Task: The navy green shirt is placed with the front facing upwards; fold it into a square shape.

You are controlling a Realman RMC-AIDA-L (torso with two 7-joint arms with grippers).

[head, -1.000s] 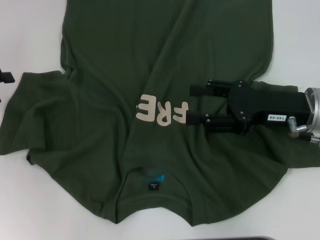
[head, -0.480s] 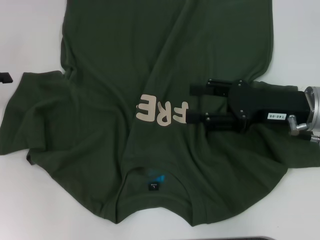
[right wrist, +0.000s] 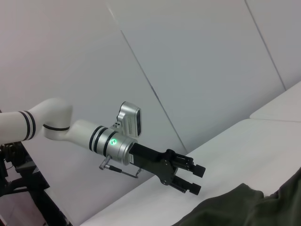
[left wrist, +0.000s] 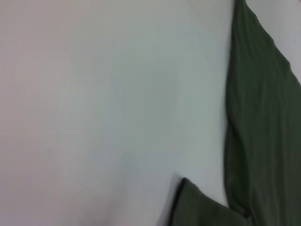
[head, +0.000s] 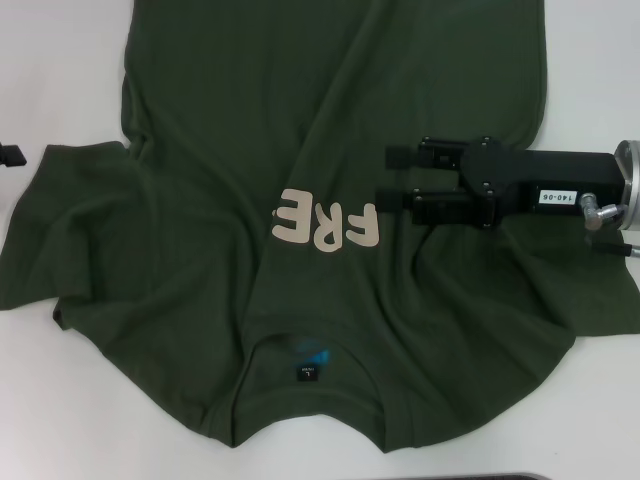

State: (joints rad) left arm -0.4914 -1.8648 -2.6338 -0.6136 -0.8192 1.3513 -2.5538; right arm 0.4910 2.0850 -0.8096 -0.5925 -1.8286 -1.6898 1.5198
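Green shirt [head: 300, 200] lies rumpled, front up, on the white desk [head: 600, 60]. Right tool [head: 392, 178] hovers over its chest, fingers parted, holding nothing. Left tool [right wrist: 197, 179], parted, empty, waits beside. Flatten creases before folding.

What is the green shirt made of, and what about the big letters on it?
The shirt looks like soft, matte knit cloth, probably cotton: it lies in loose folds and wrinkles and has no shine. The cream letters look like a flat print stuck onto the cloth, maybe rubbery ink, with clean smooth edges that bend along with the folds.
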